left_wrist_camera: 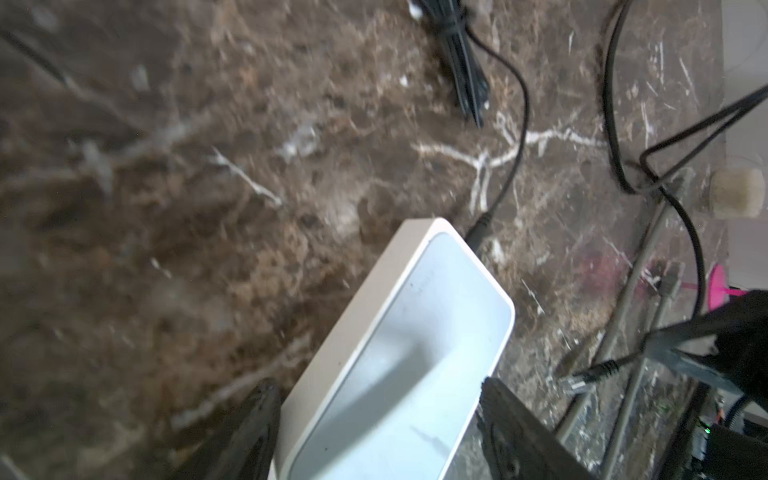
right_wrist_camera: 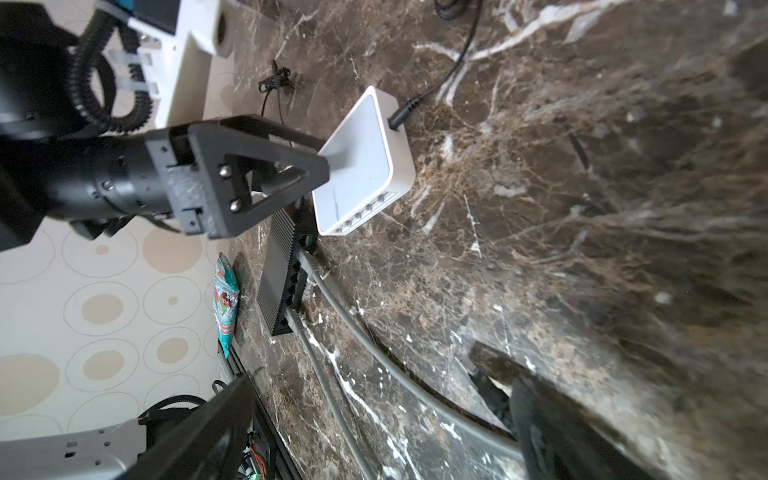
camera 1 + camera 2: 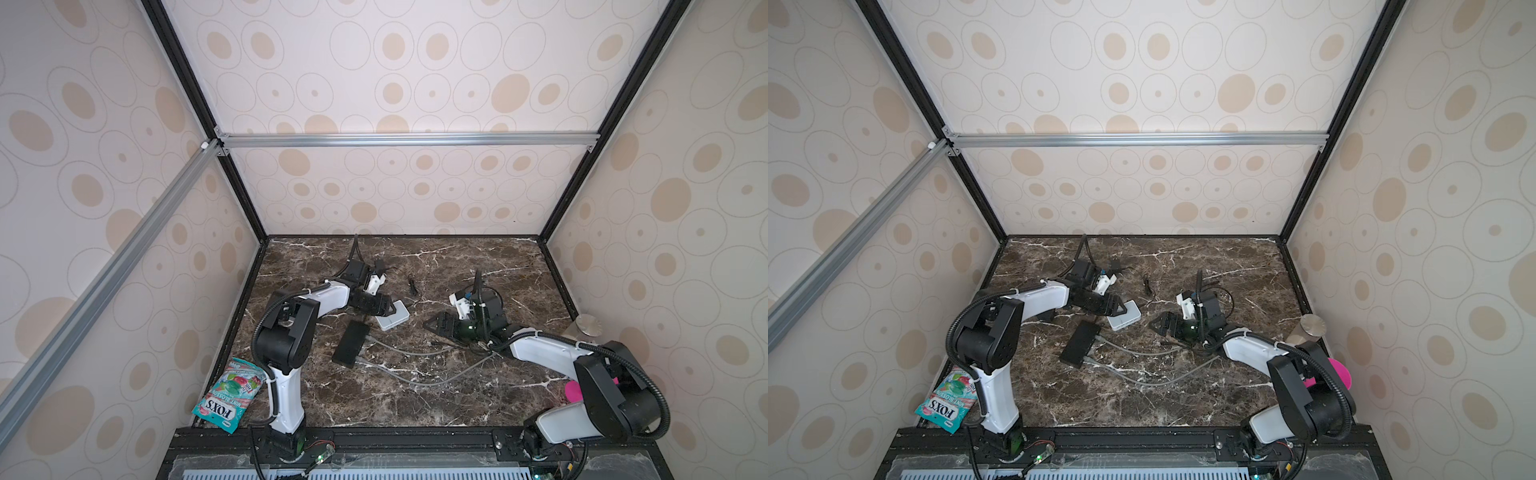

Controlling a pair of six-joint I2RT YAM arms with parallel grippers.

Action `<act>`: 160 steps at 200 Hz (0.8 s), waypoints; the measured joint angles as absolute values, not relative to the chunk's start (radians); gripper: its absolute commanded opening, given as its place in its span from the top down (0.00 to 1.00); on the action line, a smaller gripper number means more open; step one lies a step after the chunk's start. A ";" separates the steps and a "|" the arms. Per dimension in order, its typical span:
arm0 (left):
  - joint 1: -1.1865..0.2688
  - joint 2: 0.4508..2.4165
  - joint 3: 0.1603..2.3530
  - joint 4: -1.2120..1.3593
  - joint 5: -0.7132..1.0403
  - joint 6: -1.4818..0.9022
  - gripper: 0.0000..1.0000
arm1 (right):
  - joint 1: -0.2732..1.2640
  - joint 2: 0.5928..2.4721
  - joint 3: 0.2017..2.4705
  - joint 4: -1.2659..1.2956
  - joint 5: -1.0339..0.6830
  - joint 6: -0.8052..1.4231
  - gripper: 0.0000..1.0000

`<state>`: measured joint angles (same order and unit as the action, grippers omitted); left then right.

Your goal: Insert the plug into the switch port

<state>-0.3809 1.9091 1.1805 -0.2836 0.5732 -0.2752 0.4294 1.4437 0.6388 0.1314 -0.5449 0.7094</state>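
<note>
The left arm (image 3: 332, 297) is hanging over the marble surface (image 3: 457, 266) with the left jaws set wide astride the white switch (image 3: 395, 320), one finger lying close against each long side. Whether they are squeezing it or only bracketing it cannot be told. The right arm (image 3: 544, 349) is hovering with the right jaws spread fully and gripping nothing. Two grey cables (image 2: 322, 286) are running out of the black switch (image 3: 351, 343) toward that arm. The plug (image 1: 668, 286) on one free end is lying flat on the surface near the right jaws and well apart from the left jaws, its long axis following its cable. The white switch's port row (image 2: 365, 212) is facing the right arm's side and is looking vacant. Being nearer, the right arm is looking like the one to lift the plug, turn it end-on to that row and push it home, with the left jaws bracing the box against the shove.
</note>
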 measured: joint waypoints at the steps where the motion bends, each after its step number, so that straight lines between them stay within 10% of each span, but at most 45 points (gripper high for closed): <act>1: -0.382 1.906 1.178 -0.283 0.574 -0.276 0.24 | 0.430 1.444 0.641 0.125 -0.541 0.706 0.03; 100: -0.454 1.750 1.114 -0.311 0.517 -0.290 0.26 | 0.451 1.301 0.861 -0.448 -0.330 0.140 0.41; 160: -0.561 1.605 0.994 -0.300 0.513 -0.332 0.30 | 0.526 1.365 0.916 -0.587 -0.233 -0.001 0.43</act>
